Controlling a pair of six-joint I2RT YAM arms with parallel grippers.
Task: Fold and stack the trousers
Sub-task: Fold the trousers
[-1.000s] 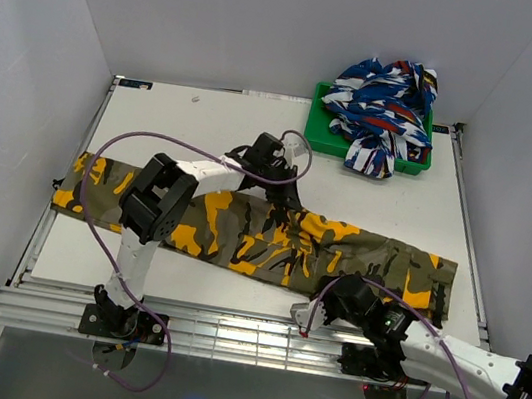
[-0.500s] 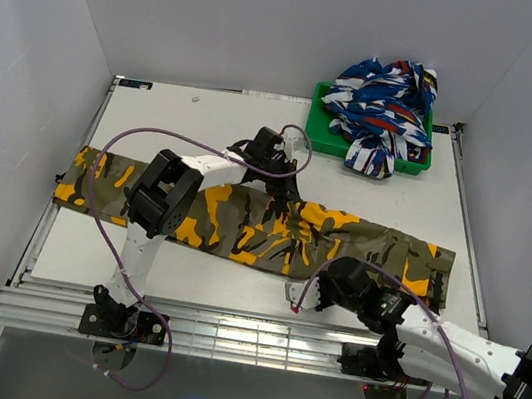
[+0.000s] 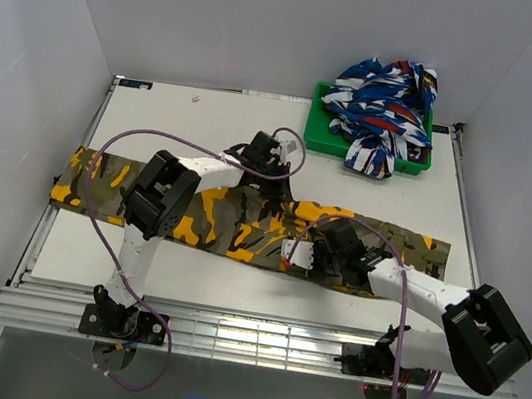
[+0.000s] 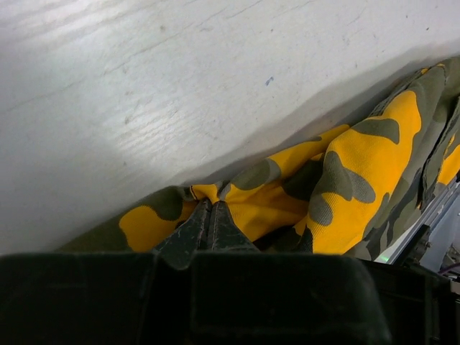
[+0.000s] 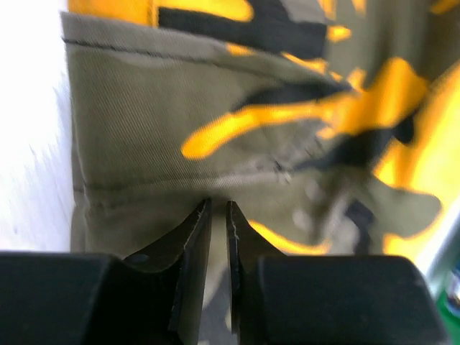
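Note:
The camouflage trousers point(image 3: 213, 216) lie stretched left to right across the white table point(image 3: 186, 126) in olive, black and orange-yellow. My left gripper point(image 3: 271, 182) is at their far edge near the middle, shut on a bunched fold of the cloth. In the left wrist view its tips point(image 4: 209, 203) meet on the trousers point(image 4: 359, 158). My right gripper point(image 3: 306, 264) rests over the trousers right of the middle, near their front edge. In the right wrist view the jaws point(image 5: 218, 205) stand a narrow slit apart, pinching olive cloth of the trousers point(image 5: 144, 122) by a seam.
A green tray point(image 3: 314, 136) at the back right holds a heap of blue, white and red cloth point(image 3: 383, 97). White walls close in the table on three sides. An aluminium rail point(image 3: 223, 340) runs along the near edge by the arm bases.
My right gripper has moved from the table's near edge up and leftward onto the trousers, taking their front edge with it. The right half now lies narrower and further back. The left gripper barely moved.

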